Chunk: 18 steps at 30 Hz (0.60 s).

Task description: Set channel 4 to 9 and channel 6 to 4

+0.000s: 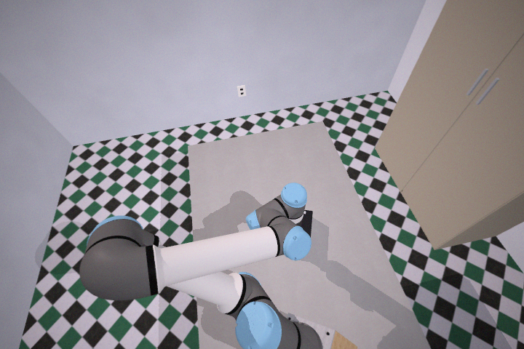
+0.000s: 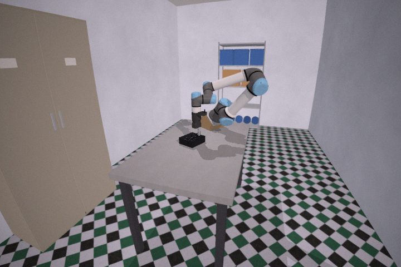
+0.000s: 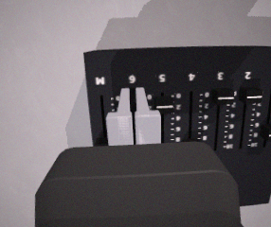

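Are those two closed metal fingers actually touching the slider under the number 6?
Cannot tell. In the wrist view the shut gripper covers channel 6 on the lighting desk, hiding its fader cap and any contact.

The top view looks steeply down from high above the arm [image 1: 213, 246], taking in the tabletop [image 1: 254, 164] and the checkered floor around it. The exterior view stands well back at about head height, facing the tabletop [image 2: 182, 167] lengthwise toward the arm [image 2: 232, 82] at its far end. The wrist view looks down from close above the lighting desk [image 3: 187, 66], past the fingers; all three views share the tabletop.
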{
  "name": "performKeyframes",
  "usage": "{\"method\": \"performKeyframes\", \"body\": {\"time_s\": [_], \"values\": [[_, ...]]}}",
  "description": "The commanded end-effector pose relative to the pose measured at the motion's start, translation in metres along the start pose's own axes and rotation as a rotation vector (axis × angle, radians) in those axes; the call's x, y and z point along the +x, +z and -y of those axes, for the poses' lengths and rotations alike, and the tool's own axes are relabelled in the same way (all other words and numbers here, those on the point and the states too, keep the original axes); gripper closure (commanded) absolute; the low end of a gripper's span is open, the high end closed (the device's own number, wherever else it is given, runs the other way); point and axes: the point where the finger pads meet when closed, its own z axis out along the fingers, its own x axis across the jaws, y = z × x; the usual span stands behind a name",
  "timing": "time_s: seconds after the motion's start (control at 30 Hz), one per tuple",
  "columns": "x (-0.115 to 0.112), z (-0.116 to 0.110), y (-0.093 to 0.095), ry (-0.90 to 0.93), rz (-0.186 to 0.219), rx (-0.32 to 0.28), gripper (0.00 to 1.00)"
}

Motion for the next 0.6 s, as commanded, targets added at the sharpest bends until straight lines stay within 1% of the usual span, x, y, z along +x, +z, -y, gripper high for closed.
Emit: {"method": "performKeyframes", "body": {"time_s": [0.0, 0.57], "values": [[-0.0007, -0.0015, 0.0002, 0.003, 0.000, -0.001, 1.00], [-0.0007, 0.0042, 0.0002, 0.003, 0.000, -0.001, 1.00]]}}
